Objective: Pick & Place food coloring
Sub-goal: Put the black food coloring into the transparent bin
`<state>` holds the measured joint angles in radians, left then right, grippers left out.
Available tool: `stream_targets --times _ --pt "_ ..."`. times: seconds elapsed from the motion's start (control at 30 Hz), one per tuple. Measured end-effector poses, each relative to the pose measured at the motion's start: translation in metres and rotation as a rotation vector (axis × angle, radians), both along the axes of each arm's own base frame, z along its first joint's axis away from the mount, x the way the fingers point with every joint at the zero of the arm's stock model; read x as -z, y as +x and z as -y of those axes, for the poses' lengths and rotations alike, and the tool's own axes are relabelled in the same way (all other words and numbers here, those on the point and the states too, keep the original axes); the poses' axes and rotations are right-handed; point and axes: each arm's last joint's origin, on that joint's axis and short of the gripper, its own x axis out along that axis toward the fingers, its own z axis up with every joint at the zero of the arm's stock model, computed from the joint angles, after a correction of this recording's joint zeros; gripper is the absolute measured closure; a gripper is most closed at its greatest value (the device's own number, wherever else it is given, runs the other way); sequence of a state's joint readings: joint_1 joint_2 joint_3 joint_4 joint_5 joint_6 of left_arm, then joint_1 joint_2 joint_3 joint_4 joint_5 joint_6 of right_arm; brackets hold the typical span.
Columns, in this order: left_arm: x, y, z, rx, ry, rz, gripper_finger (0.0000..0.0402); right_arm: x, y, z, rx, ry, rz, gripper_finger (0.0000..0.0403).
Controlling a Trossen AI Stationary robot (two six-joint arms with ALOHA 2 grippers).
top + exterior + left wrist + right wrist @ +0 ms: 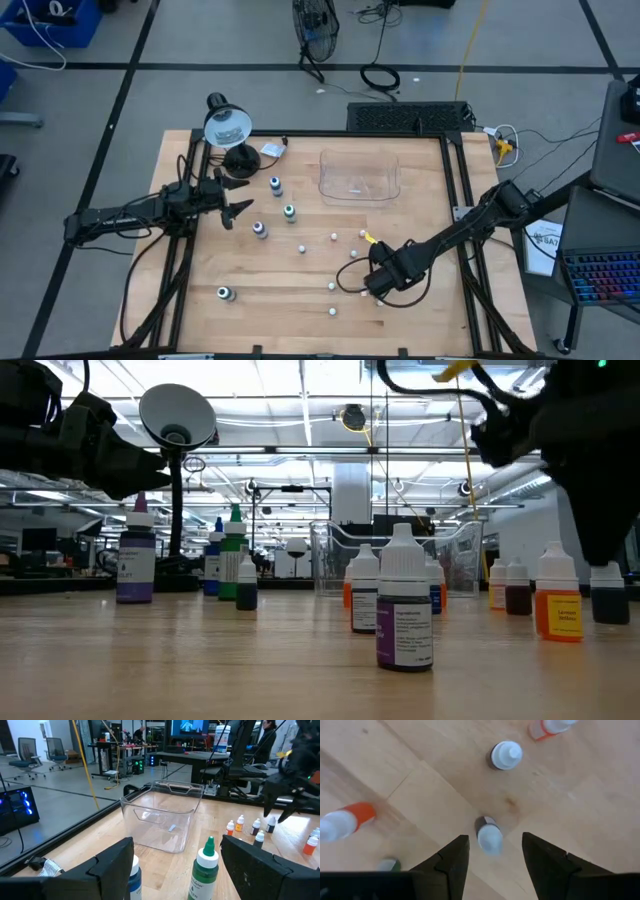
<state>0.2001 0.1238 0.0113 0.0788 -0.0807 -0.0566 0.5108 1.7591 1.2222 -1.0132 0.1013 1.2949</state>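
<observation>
Several tiny whitish food coloring bottles stand upright on the wooden table around [334,237], with larger blue- and green-topped ones further left [289,212]. My right gripper [372,283] hangs open over the table's near right part, pointing down. In the right wrist view a dark bottle with a white cap [489,837] stands below the gap between its fingers [492,857], untouched. My left gripper [232,200] waits open at the table's left, level, facing a green-topped bottle [204,867] and a blue one [133,875].
A clear plastic tray [360,176] stands at the table's far middle and also shows in the left wrist view [162,815]. A desk lamp [228,126] stands at the far left corner. Other small bottles [505,756] and an orange one [342,822] surround the right gripper.
</observation>
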Motion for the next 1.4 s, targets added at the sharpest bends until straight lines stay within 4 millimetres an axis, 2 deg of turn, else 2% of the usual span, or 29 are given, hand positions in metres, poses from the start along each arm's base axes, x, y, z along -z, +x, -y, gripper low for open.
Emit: stream_targets --times 0.23,0.67,0.93,1.17,1.4 --pt "0.0 0.0 0.0 0.0 0.0 0.0 0.0105 0.014 -0.006 0.003 0.001 -0.003 -0.009 0.023" --pt "0.0 0.0 0.0 0.0 0.0 -0.001 0.0105 0.017 -0.004 0.002 -0.005 0.017 0.026 0.0244" --pt "0.0 0.0 0.0 0.0 0.0 0.0 0.0105 0.017 -0.004 0.002 -0.004 0.027 0.019 0.0284" --pt "0.0 0.0 0.0 0.0 0.0 0.0 0.0105 0.017 -0.004 0.002 -0.025 0.036 0.013 0.0347" --pt "0.0 0.0 0.0 0.0 0.0 0.0 0.0105 0.017 -0.004 0.001 -0.076 -0.007 0.041 0.0352"
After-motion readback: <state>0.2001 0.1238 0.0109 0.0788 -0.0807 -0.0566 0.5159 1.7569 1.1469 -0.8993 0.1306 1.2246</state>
